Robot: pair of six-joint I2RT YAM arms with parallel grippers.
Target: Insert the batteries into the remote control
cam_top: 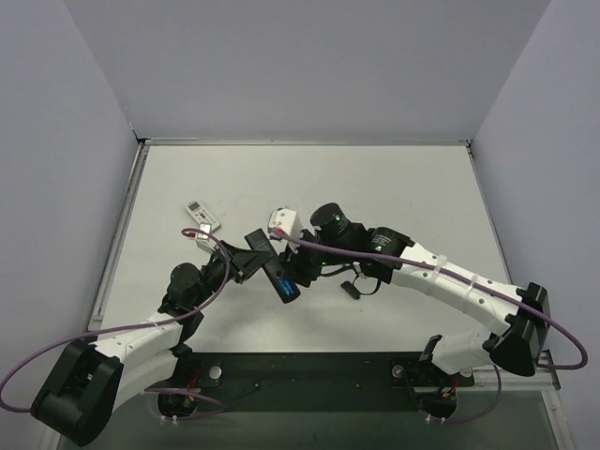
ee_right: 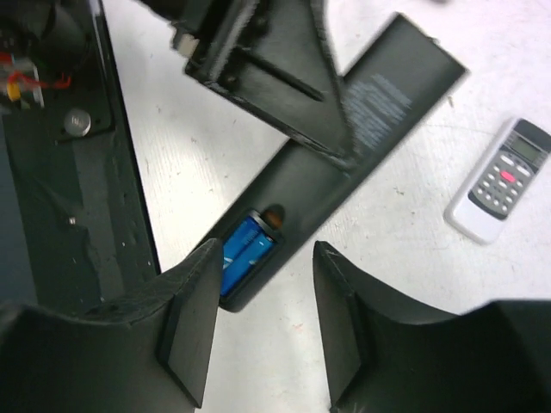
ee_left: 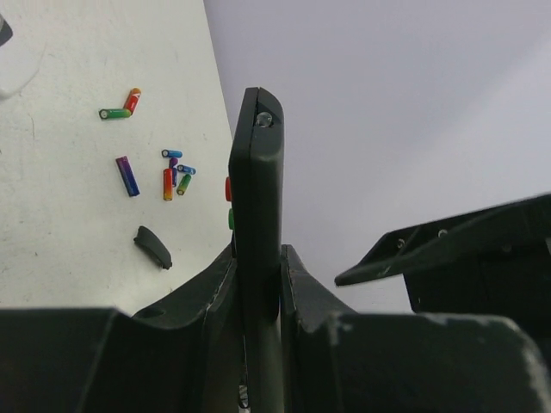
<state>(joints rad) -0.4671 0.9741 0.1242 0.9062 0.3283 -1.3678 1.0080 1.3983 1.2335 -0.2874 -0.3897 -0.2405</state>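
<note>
My left gripper [cam_top: 265,262] is shut on the long black remote control [cam_top: 278,278] and holds it above the table. In the left wrist view the remote [ee_left: 256,181] stands edge-on between the fingers of the left gripper [ee_left: 258,262]. In the right wrist view the remote [ee_right: 362,129] shows its back, with the compartment open and two blue batteries [ee_right: 248,249] in it. My right gripper [ee_right: 267,335] is open and empty just above that compartment end; it also shows in the top view [cam_top: 300,270]. Several loose coloured batteries [ee_left: 172,175] lie on the table.
A small black battery cover [ee_left: 152,248] lies on the table near the loose batteries. A white remote [cam_top: 202,216] lies at the back left and also shows in the right wrist view [ee_right: 499,176]. Another white object [cam_top: 281,222] sits behind the grippers.
</note>
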